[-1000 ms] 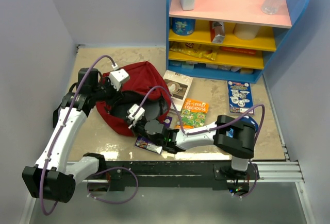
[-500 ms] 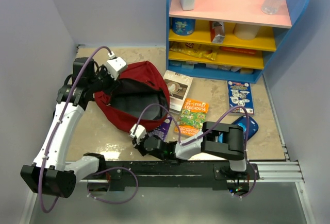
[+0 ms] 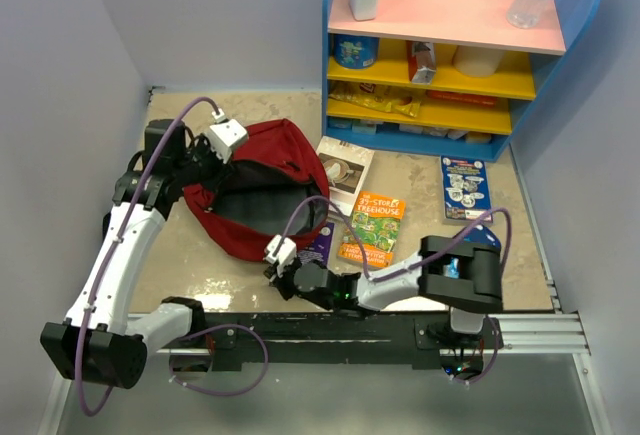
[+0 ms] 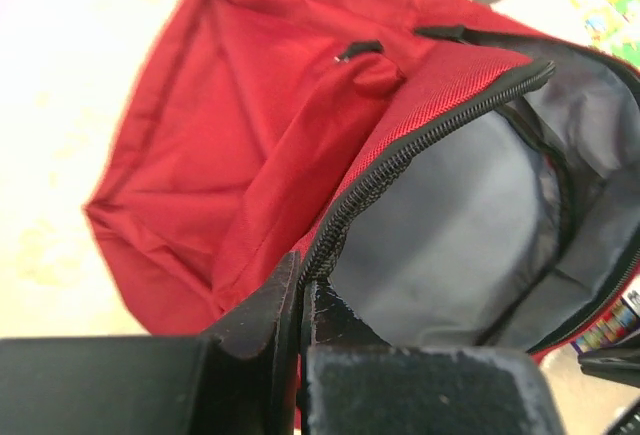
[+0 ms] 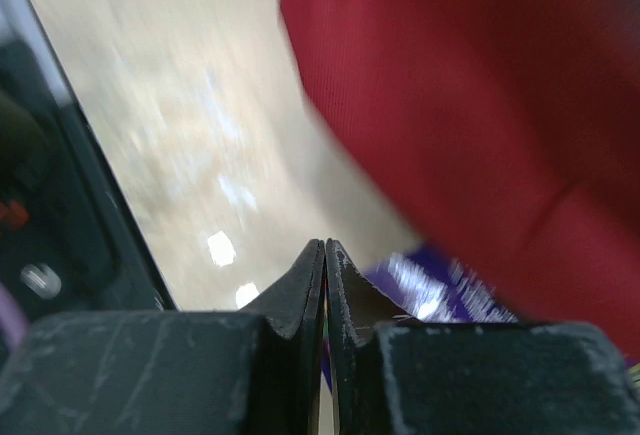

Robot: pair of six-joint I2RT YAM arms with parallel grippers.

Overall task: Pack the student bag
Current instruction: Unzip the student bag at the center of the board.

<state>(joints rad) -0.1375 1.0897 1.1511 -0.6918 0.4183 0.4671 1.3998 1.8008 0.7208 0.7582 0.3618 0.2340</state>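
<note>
Right now the student bag (image 3: 285,147) lies open on the table's (image 3: 190,245) left half, nearer the far edge, grey lining showing, w/ a purple book (image 3: 319,245) partly under its near-right rim. L gripper (image 4: 302,280) is clamped on the bag's zipper edge at its far-left side. R gripper (image 5: 325,247) sits low by the table's near edge, just beside the bag, fingers pressed together w/ nothing seen betw. them.
</note>
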